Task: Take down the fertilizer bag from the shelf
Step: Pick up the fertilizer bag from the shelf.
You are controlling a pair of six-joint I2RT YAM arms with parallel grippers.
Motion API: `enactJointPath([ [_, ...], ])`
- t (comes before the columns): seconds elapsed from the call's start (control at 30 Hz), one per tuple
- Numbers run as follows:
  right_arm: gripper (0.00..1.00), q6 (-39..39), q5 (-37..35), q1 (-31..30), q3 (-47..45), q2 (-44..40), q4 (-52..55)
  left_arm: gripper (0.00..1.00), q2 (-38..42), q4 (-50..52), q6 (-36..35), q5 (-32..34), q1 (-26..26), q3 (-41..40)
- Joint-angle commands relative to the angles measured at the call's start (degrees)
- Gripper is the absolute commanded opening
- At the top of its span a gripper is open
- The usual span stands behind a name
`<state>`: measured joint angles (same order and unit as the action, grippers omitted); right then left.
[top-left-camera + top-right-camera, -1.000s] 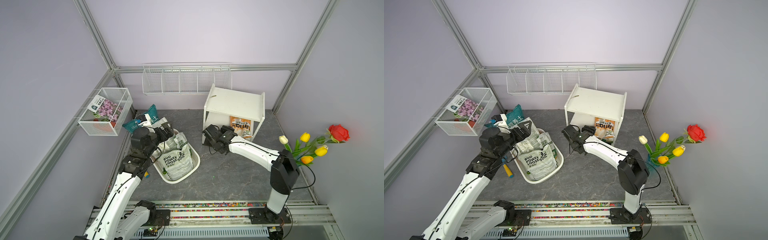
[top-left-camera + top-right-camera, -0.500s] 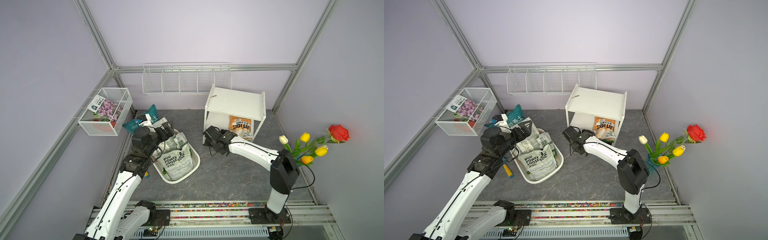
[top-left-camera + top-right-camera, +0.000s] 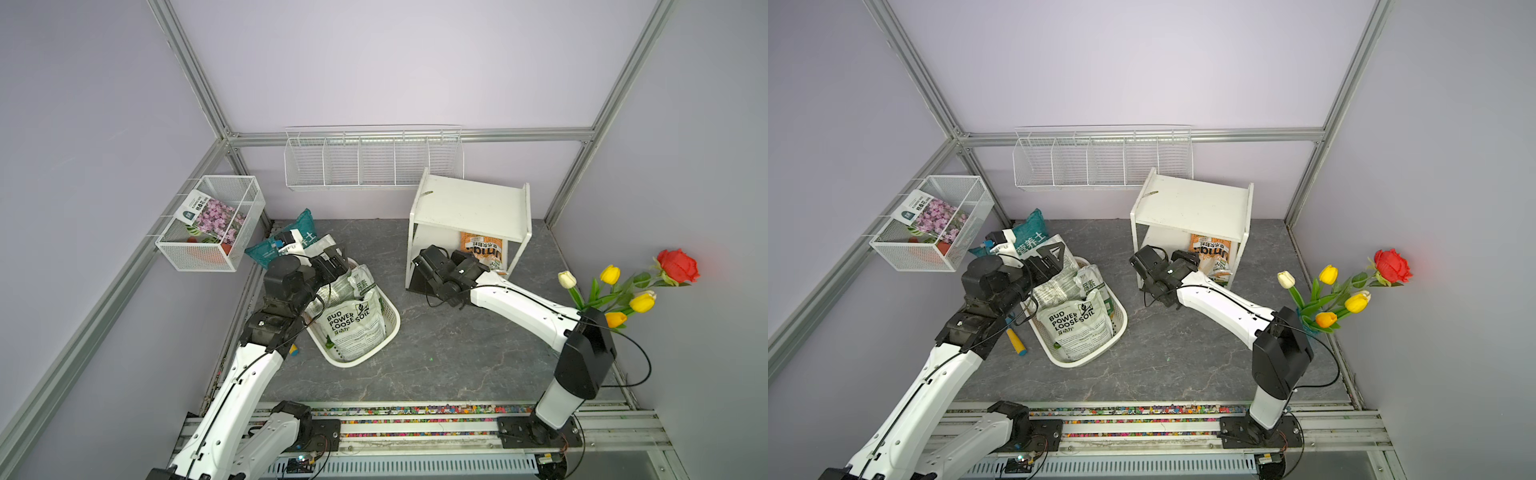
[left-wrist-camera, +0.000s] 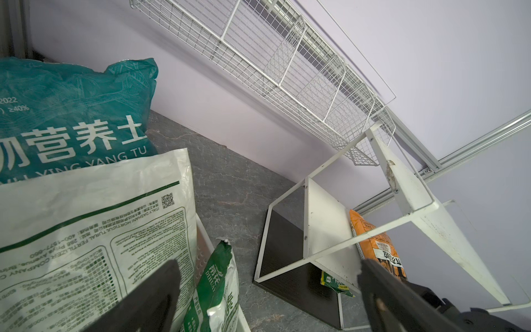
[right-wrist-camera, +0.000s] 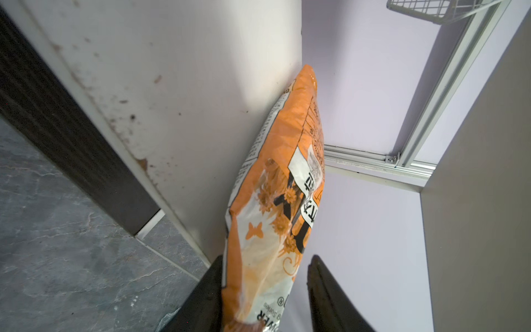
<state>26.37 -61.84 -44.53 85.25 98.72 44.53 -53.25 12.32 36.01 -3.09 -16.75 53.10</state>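
The shelf (image 3: 473,203) (image 3: 1196,203) is a small white unit at the back right. On its lower board (image 5: 172,72) lies the fertilizer bag (image 3: 484,251) (image 3: 1210,253) (image 5: 287,161), orange and white. My right gripper (image 3: 465,259) (image 3: 1187,259) (image 5: 266,258) is at the shelf's front, half open and closing. Its fingers stand either side of the bag's near end: one touches the bag, the other is a gap away. My left gripper (image 3: 334,259) (image 3: 1054,257) (image 4: 267,267) hangs wide open and holds nothing, above the bags in the white basket (image 3: 390,328). The left wrist view also shows the shelf (image 4: 324,224) and the bag (image 4: 373,244).
The white basket holds several soil bags, and a teal bag (image 3: 286,237) leans behind it. A wire-mesh box basket (image 3: 212,220) hangs on the left wall and a wire rack (image 3: 374,162) on the back wall. Flowers (image 3: 623,286) stand at the right. A small green packet (image 4: 334,284) lies on the shelf's dark base.
My right gripper has shifted slightly at the shelf's front, and the bag's near end has moved a little with it. The left arm has hardly moved.
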Motion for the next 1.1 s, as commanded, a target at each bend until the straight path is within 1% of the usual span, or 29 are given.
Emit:
enactJointPath([
  [0.0, 0.46, 0.73, -2.81, 0.3, -0.35, -0.92, -0.96, 1.0, 0.99, -0.4, 0.21, -0.31, 0.14, -0.45],
  [0.1, 0.45, 1.47, -2.63, 0.8, -0.88, 0.05, -2.28, 1.0, 1.06, -0.42, 0.28, -0.35, 0.12, -0.45],
  [0.2, 0.39, 2.21, -1.67, 1.27, -1.61, 0.15, -4.64, 1.0, 1.18, -0.35, 0.27, -0.34, 0.14, -0.63],
  [0.23, 0.34, 2.52, -1.31, 1.43, -1.8, 0.09, -5.48, 1.0, 1.27, -0.31, 0.26, -0.34, 0.1, -0.62],
  [0.37, 0.0, 1.31, 0.61, 1.53, -1.25, -0.54, -4.78, 1.0, 1.32, -0.22, 0.07, -0.32, 0.12, -0.44],
  [0.47, 0.0, -2.9, 5.58, 1.39, 0.39, -2.84, -0.79, 1.0, 1.29, -0.84, -1.49, -1.27, 0.1, -0.29],
  [0.57, 0.0, -7.57, 14.31, 1.21, 2.29, -7.31, 3.61, 1.0, 0.48, -1.59, -4.98, -4.99, 0.14, 0.44],
  [0.67, 0.0, -11.07, 23.15, 1.21, 3.66, -12.16, 6.99, 1.0, -1.07, -1.29, -10.22, -10.68, 0.14, 2.07],
  [0.77, 0.0, -12.97, 31.46, 1.23, 4.13, -17.11, 8.78, 1.0, -2.98, -0.18, -15.23, -17.34, 0.08, 4.03],
  [0.83, 0.0, -13.98, 36.05, 1.22, 4.16, -19.96, 9.34, 1.0, -4.39, 1.15, -17.57, -21.66, 0.05, 5.65],
  [0.9, 0.0, -14.68, 40.11, 1.29, 4.51, -22.63, 10.34, 1.0, -5.81, 1.55, -19.68, -27.41, -0.18, 6.98],
  [1.0, 0.0, -14.7, 43.93, 1.28, 6.46, -24.5, 12.75, 1.0, -8.5, 3.88, -23.3, -35.12, -2.33, 10.14],
  [1.07, 0.0, -14.34, 45.22, 1.27, 8.41, -24.62, 14.74, 1.0, -10.93, 8.79, -28.07, -36.41, -6.19, 14.05],
])
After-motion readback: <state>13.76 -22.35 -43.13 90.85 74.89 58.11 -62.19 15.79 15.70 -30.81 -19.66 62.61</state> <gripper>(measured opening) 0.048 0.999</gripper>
